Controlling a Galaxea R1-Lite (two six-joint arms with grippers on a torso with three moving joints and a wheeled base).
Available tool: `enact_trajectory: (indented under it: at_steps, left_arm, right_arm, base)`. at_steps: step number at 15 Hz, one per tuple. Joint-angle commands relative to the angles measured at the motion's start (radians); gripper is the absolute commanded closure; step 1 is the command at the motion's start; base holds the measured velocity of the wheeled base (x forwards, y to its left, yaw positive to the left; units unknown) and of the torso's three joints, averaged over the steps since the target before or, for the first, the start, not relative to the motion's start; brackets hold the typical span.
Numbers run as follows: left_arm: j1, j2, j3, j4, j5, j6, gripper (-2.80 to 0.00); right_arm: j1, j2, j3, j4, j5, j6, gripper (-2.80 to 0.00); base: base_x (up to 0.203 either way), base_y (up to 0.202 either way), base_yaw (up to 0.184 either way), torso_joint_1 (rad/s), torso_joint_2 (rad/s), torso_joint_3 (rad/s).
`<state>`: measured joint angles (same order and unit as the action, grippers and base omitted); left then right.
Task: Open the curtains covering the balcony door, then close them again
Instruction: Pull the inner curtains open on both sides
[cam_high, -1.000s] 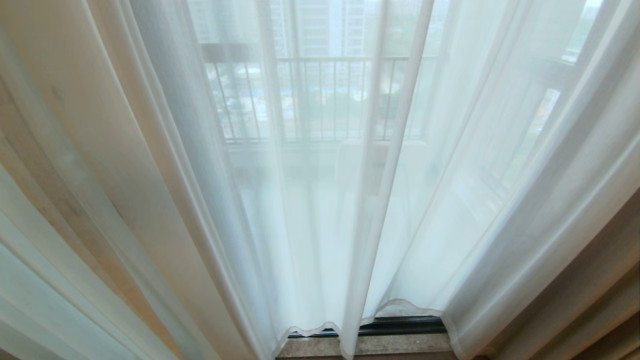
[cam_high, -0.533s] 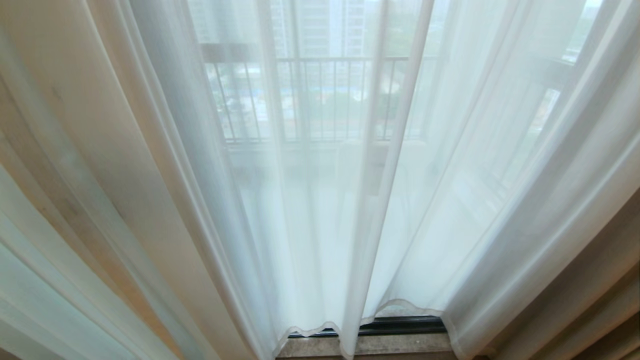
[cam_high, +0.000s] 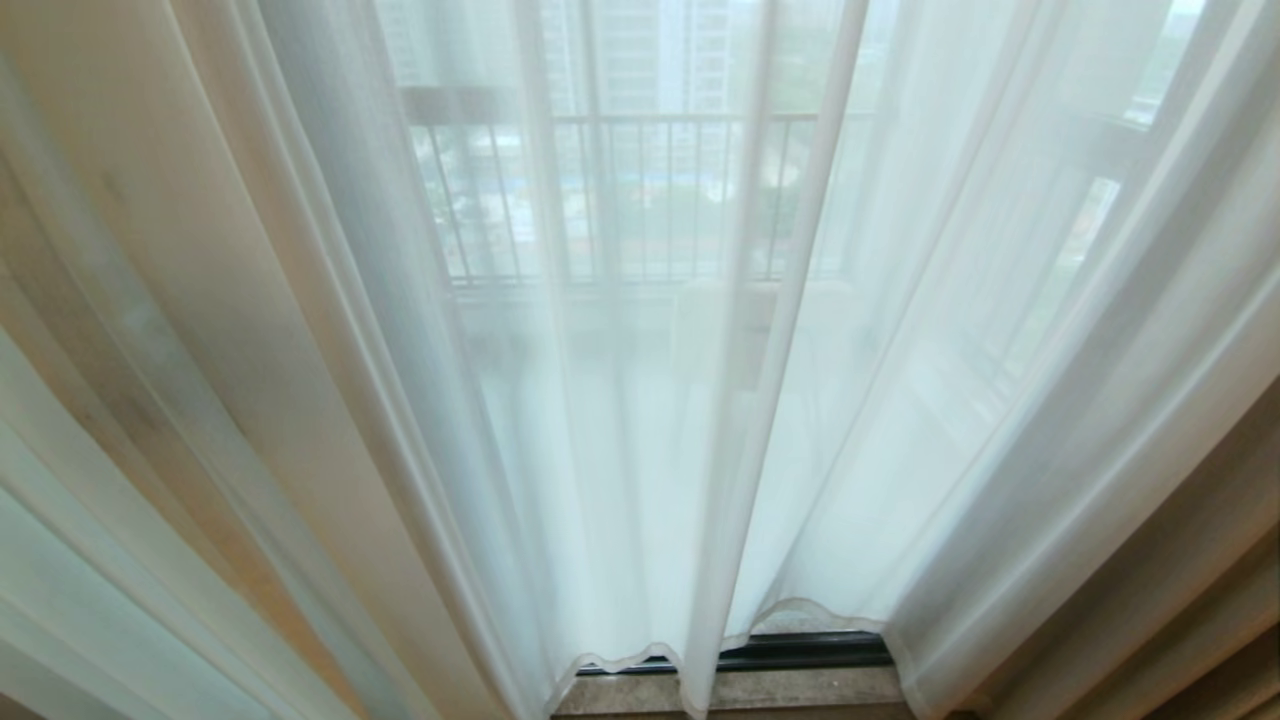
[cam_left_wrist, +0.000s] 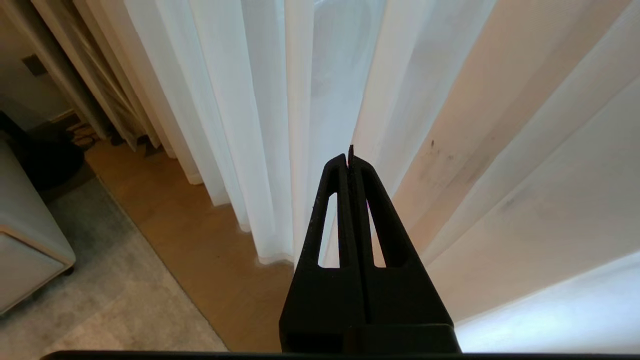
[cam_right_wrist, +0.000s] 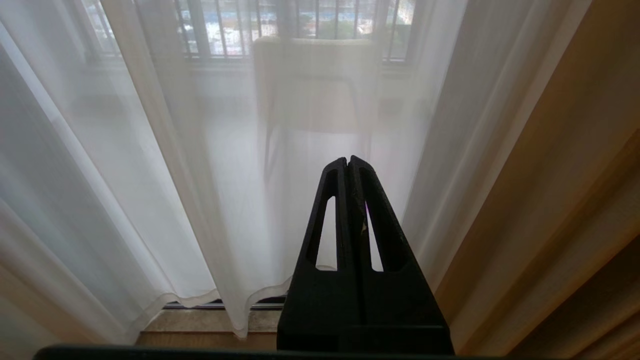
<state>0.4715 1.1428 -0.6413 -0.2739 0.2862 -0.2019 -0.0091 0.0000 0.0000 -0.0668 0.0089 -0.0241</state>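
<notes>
Sheer white curtains (cam_high: 640, 400) drawn, no writing

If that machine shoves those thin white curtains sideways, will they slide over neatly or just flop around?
The curtains will probably flop: they hang in soft loose folds, so a push likely bunches them. They look see-through, with the railing visible behind, so likely very light. The wavy hem hangs free near the floor, so it may swing back.

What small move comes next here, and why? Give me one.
Probably open the left end effector and ease it into the nearest fold of the curtains. They hang drawn across the balcony door, the fingers are shut on nothing, and the tip is short of the fabric. The right end effector is shut too.
</notes>
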Motion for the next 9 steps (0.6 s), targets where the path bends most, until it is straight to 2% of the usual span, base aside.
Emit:
enact_trajectory:
  at_steps: [1, 2, 5, 7, 9]
  left_arm:
    - [-0.001, 0.025, 0.000, -0.033, 0.002, -0.001, -1.05]
    - [-0.008, 0.029, 0.004, -0.043, 0.001, 0.002, -2.80]
    - [-0.020, 0.033, 0.012, -0.057, 0.001, 0.019, -2.80]
    - [-0.028, 0.053, 0.019, -0.135, -0.002, 0.021, -2.80]
    - [-0.044, 0.082, 0.020, -0.161, -0.010, 0.021, -2.80]
  right_arm:
    - [0.000, 0.000, 0.000, -0.001, 0.000, 0.000, 0.00]
    - [0.000, 0.000, 0.000, -0.001, 0.000, 0.000, 0.00]
    - [0.000, 0.000, 0.000, -0.001, 0.000, 0.000, 0.00]
    - [0.000, 0.000, 0.000, -0.001, 0.000, 0.000, 0.00]
    - [0.000, 0.000, 0.000, -0.001, 0.000, 0.000, 0.00]
  base:
    - [0.000, 0.000, 0.000, 0.000, 0.00, 0.000]
    - [0.000, 0.000, 0.000, 0.000, 0.00, 0.000]
    - [0.000, 0.000, 0.000, 0.000, 0.00, 0.000]
    - [0.000, 0.000, 0.000, 0.000, 0.00, 0.000]
    - [0.000, 0.000, 0.000, 0.000, 0.00, 0.000]
